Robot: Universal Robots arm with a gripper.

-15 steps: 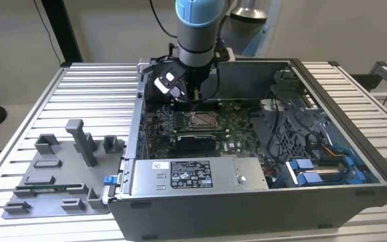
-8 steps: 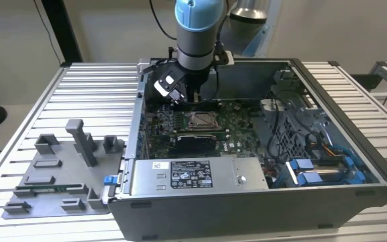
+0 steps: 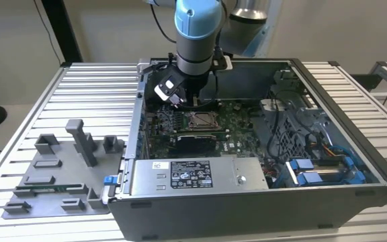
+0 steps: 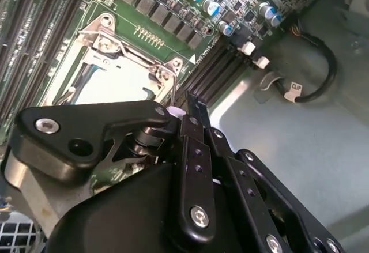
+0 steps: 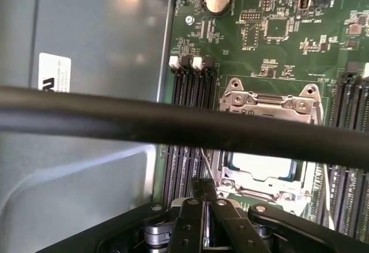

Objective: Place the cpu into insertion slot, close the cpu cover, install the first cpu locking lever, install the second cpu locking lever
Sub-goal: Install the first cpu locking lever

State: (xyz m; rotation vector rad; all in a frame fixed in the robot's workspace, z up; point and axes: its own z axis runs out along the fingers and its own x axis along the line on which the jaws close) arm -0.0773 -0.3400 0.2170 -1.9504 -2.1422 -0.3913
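Got claw (image 5: 205, 191) pinched together, tips at locking lever (image 4: 174, 89) beside closed cpu cover (image 5: 268, 100) over cpu (image 5: 259, 165). Probably best: press down slow, keep wire from slipping off.

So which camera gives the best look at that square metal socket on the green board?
The exterior view: the insertion slot shows whole, with nothing across it. In the first wrist view a black cable crosses it; in the second wrist view the gripper hides part of it.
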